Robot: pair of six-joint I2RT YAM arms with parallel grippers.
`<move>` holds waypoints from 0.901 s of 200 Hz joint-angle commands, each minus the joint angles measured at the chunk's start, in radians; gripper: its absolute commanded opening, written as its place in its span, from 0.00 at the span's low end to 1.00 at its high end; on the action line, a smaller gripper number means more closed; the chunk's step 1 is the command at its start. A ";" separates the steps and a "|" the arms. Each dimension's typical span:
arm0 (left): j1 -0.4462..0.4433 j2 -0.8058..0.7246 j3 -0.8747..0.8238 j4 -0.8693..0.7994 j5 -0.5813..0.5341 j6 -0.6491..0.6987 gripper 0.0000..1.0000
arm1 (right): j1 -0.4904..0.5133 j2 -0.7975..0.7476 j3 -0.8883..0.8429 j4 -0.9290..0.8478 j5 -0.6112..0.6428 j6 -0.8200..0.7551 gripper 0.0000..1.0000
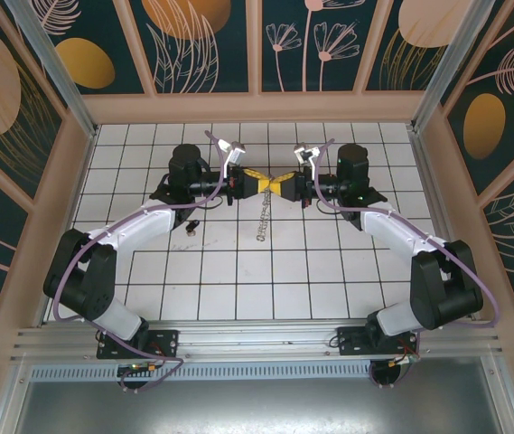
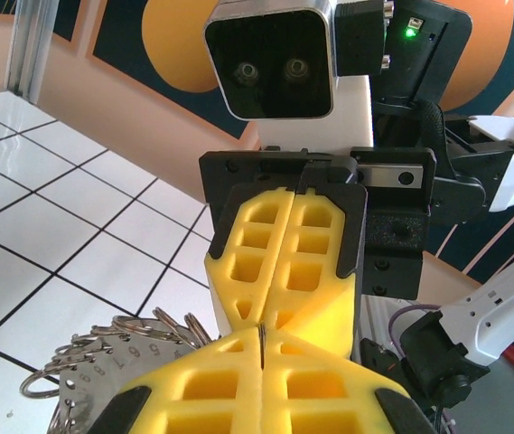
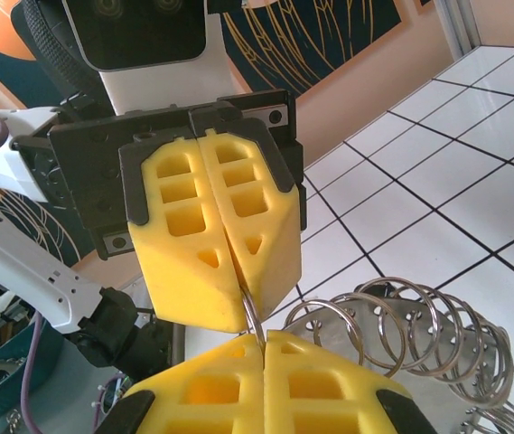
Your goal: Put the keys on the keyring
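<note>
Above the middle of the tiled floor my left gripper [image 1: 257, 183] and right gripper [image 1: 276, 188] meet tip to tip, both shut. They pinch the same thin steel ring [image 3: 251, 313] of the keyring [image 1: 262, 220] from opposite sides. The rest of the keyring hangs below them as a silvery chain of rings. In the left wrist view my left gripper [image 2: 263, 333] holds the ring's edge in its seam, with the bunched rings [image 2: 130, 336] at lower left. In the right wrist view my right gripper [image 3: 263, 342] faces the left fingers [image 3: 184, 262]. A tiny dark key [image 1: 191, 226] lies on the floor to the left.
Flat metal tags [image 2: 103, 384] stamped with numbers hang among the rings. Several coiled rings [image 3: 401, 316] fan out to the right in the right wrist view. Patterned walls [image 1: 257, 45] and a raised wooden rim enclose the white tiled floor [image 1: 266, 280].
</note>
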 commanded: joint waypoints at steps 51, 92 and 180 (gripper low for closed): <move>-0.003 -0.050 0.068 -0.189 -0.044 0.158 0.00 | -0.115 -0.196 -0.101 0.118 0.173 0.146 0.46; -0.003 -0.052 0.153 -0.349 -0.037 0.268 0.00 | -0.114 -0.251 -0.168 0.171 0.205 0.213 0.46; -0.002 -0.053 0.247 -0.422 0.040 0.302 0.00 | -0.063 -0.227 -0.182 0.300 0.151 0.236 0.41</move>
